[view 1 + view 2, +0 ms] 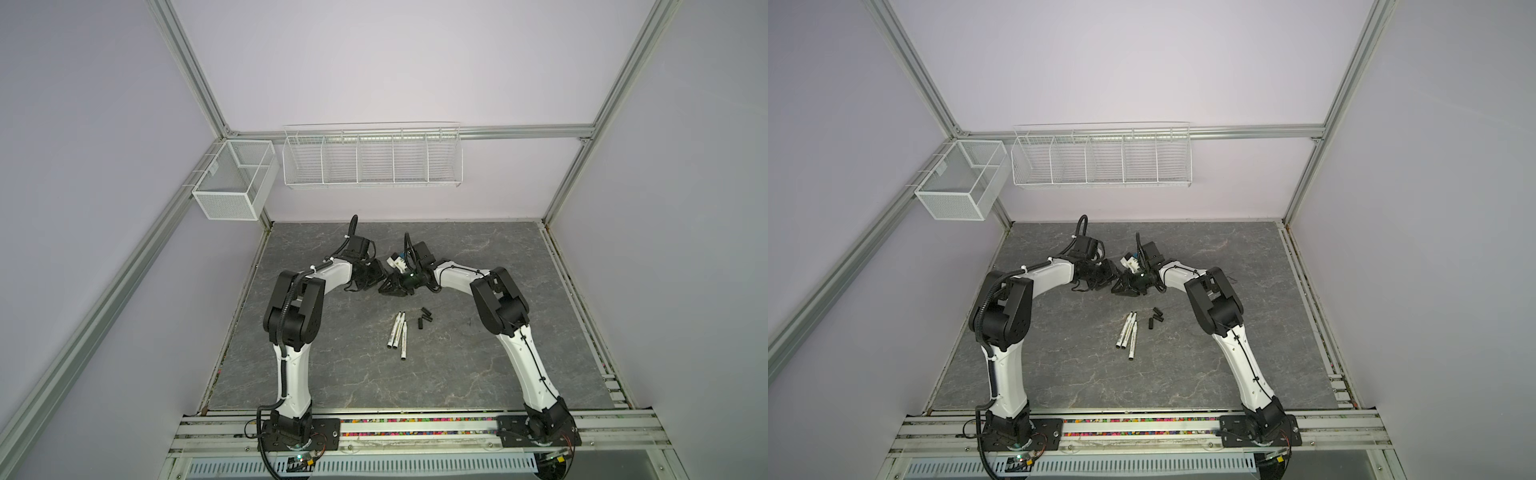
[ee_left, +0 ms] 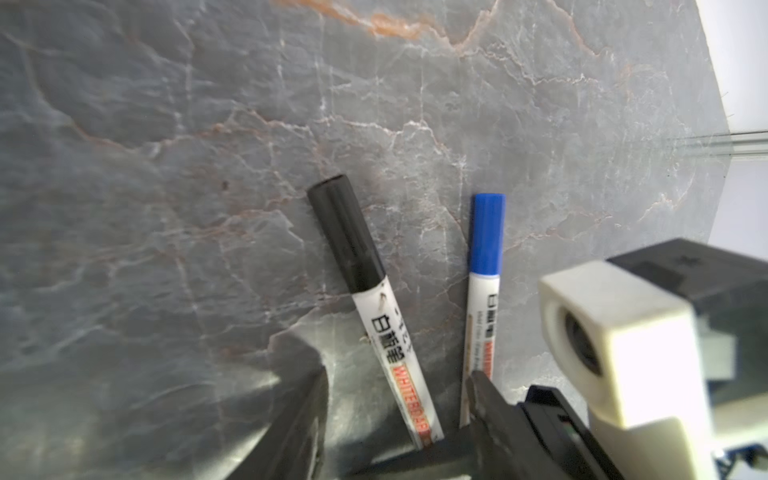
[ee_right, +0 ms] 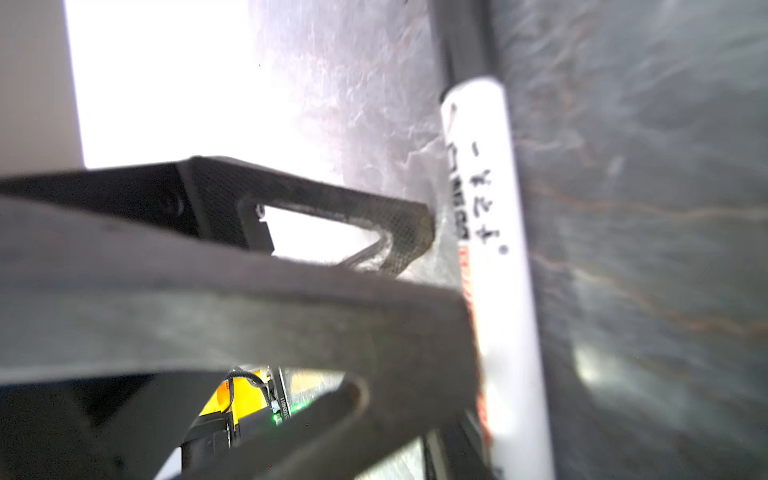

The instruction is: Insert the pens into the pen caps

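Observation:
In the left wrist view a white pen (image 2: 390, 353) wearing a black pen cap (image 2: 347, 232) lies beside a blue-capped pen (image 2: 482, 307). My left gripper (image 2: 397, 374) is open and straddles the black-capped pen without touching it. My right gripper (image 1: 390, 289) comes in from the right, shut on that pen's lower barrel (image 3: 494, 249); the left gripper's near finger (image 3: 374, 316) hides most of its jaws. Both grippers meet at the table's rear centre (image 1: 1119, 282). Nearer the front, three uncapped pens (image 1: 397, 332) lie side by side, with three loose black pen caps (image 1: 424, 319) just right of them.
The right wrist's white camera housing (image 2: 623, 353) sits close beside my left gripper. A wire rack (image 1: 372, 158) hangs on the back wall and a mesh box (image 1: 235, 178) on the left wall. The grey stone slab (image 1: 478, 374) ends at metal rails in front.

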`<state>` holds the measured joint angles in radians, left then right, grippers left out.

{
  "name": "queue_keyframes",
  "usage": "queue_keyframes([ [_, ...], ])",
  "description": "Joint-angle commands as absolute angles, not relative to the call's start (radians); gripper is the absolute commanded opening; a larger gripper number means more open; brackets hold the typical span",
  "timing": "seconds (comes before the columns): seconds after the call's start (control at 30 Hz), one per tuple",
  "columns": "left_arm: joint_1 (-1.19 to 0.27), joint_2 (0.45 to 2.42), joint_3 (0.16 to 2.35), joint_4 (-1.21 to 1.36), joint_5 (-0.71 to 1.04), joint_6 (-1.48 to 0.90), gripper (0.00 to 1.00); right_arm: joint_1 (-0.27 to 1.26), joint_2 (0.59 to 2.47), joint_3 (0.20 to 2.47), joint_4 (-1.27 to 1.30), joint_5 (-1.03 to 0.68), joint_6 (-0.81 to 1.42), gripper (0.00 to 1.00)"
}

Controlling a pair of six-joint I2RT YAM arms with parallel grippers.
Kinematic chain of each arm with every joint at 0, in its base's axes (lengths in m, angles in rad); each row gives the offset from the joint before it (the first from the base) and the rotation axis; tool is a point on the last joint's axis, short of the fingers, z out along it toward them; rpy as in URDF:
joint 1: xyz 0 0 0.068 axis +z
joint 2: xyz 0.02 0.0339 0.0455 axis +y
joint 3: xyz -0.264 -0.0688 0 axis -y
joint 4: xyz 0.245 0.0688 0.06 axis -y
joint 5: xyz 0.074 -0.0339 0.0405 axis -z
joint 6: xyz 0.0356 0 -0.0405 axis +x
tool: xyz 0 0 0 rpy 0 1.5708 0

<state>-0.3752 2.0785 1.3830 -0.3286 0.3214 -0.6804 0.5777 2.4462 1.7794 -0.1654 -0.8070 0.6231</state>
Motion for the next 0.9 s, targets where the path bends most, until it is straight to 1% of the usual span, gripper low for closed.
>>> queue_keyframes([
  [0.0,-0.4,2.197,1.271,-0.619,0.261,-0.655,0.55,0.578,2.447,1.773,-0.1,-0.81,0.647,0.29],
  [0.2,-0.4,2.17,1.258,-0.597,0.268,-0.641,0.55,0.578,2.351,1.685,-0.03,-0.835,0.651,0.29],
  [0.3,-0.4,2.123,1.242,-0.561,0.281,-0.621,0.55,0.577,2.278,1.628,-0.035,-0.833,0.633,0.3],
  [0.53,-0.412,1.864,1.109,-0.518,0.19,-0.526,0.57,0.553,2.05,1.425,-0.058,-0.758,0.581,0.3],
  [0.67,-0.49,1.737,1.023,-0.585,0.091,-0.425,0.57,0.513,1.931,1.313,-0.071,-0.665,0.571,0.29],
  [0.8,-0.611,1.662,0.95,-0.627,0.01,-0.38,0.56,0.471,1.848,1.268,-0.115,-0.556,0.544,0.29],
  [0.87,-0.669,1.632,0.92,-0.61,-0.001,-0.374,0.56,0.464,1.821,1.261,-0.132,-0.53,0.52,0.29],
])
